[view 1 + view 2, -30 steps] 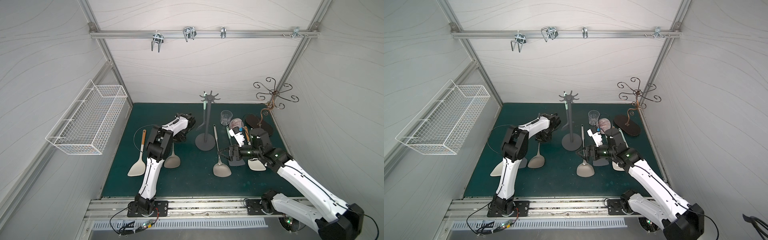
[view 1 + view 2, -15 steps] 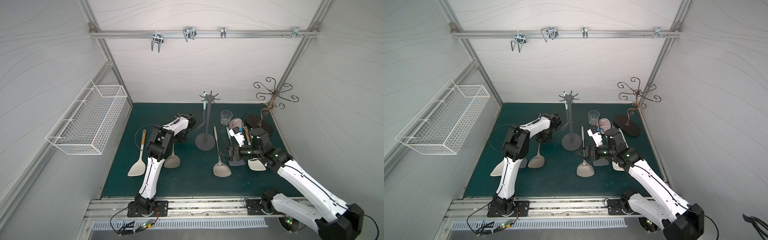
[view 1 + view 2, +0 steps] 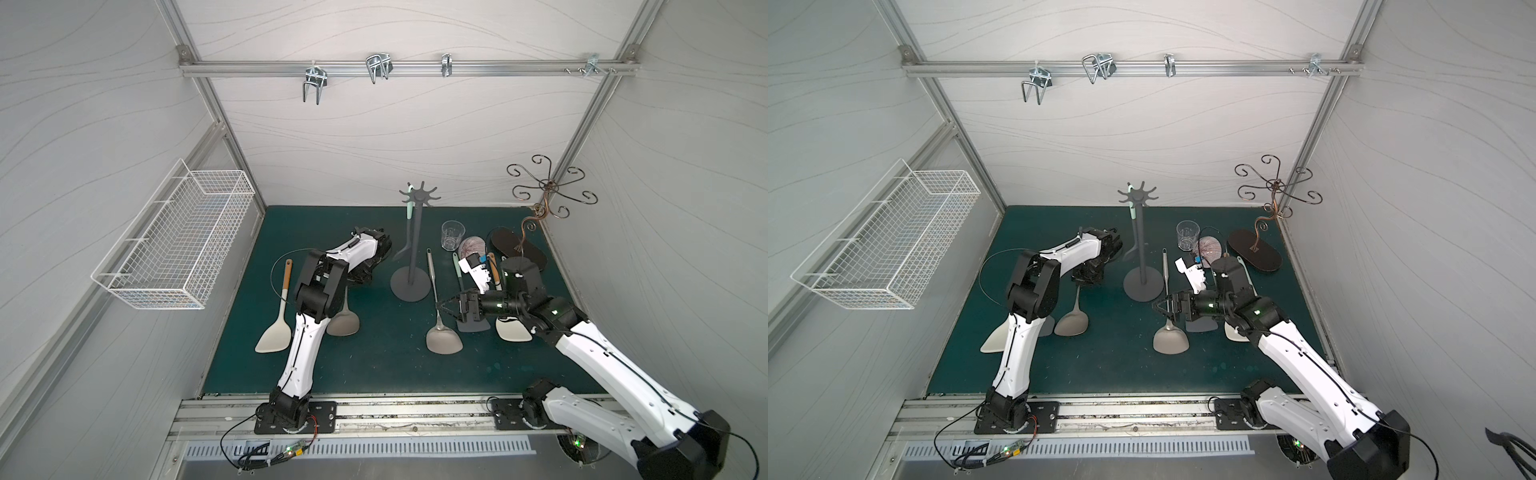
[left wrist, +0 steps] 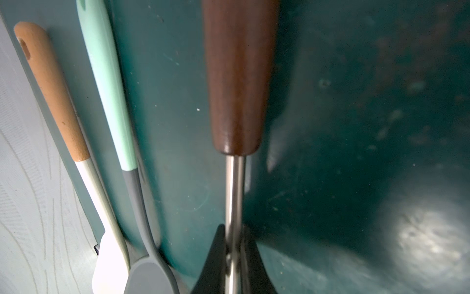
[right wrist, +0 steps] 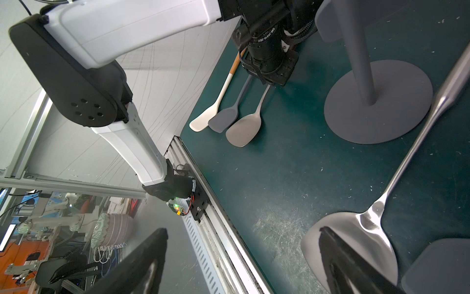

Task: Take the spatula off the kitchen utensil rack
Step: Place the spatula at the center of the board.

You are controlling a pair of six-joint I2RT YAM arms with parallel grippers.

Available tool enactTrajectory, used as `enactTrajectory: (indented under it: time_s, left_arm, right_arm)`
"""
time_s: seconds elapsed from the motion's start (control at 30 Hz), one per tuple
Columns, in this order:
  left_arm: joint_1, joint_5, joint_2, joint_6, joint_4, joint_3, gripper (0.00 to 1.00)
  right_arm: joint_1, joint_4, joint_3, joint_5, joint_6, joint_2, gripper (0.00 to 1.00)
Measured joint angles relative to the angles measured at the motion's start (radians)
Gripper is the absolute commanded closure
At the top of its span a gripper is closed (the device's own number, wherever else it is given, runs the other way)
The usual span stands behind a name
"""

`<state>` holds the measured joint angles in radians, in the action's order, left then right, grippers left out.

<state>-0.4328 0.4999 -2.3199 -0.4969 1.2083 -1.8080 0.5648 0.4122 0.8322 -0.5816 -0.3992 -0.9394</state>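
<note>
The kitchen utensil rack (image 3: 410, 286), a dark grey stand with a star crown, stands mid-mat in both top views. A spatula (image 3: 409, 210) with a mint handle and grey blade hangs from a left prong, also visible in a top view (image 3: 1132, 212). My left gripper (image 4: 234, 255) is low on the mat left of the rack (image 3: 1142, 286), shut on the steel shaft of a brown-handled spatula (image 4: 237, 76). To the right of the rack's base my right gripper (image 3: 441, 307) is open, just above a steel spatula (image 3: 443, 341). Nothing is between its fingers (image 5: 338, 257).
A cream spatula (image 3: 274, 337) and a grey one (image 5: 225, 118) lie beside the left arm. A glass (image 3: 452, 235), a ribbed dish (image 3: 471, 248), more spatulas (image 3: 513, 331) and a bronze curly stand (image 3: 547, 194) crowd the right. A white wire basket (image 3: 178, 243) hangs on the left wall.
</note>
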Motion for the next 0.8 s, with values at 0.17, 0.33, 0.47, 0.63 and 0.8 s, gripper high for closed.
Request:
enactTrajectory:
  time_s: [0.17, 0.33, 0.47, 0.63, 0.8]
  left_arm:
    - [0.000, -0.012, 0.000, 0.014, -0.001, -0.001, 0.80]
    - [0.001, -0.027, 0.000, 0.026, -0.002, -0.008, 0.74]
    - [0.002, -0.034, 0.003, 0.030, -0.001, -0.008, 0.70]
    - [0.001, -0.078, 0.035, 0.030, -0.014, 0.011, 0.66]
    - [0.000, -0.116, 0.135, 0.031, -0.033, 0.062, 0.59]
  right_arm:
    - [-0.001, 0.000, 0.000, 0.000, 0.000, 0.002, 0.07]
    - [-0.001, 0.000, 0.000, 0.000, 0.000, 0.006, 0.07]
    - [-0.001, 0.001, 0.000, 0.000, 0.000, 0.006, 0.07]
    - [-0.001, 0.001, 0.000, 0.000, 0.000, 0.006, 0.07]
    - [-0.001, 0.013, 0.000, 0.002, 0.000, 0.009, 0.06]
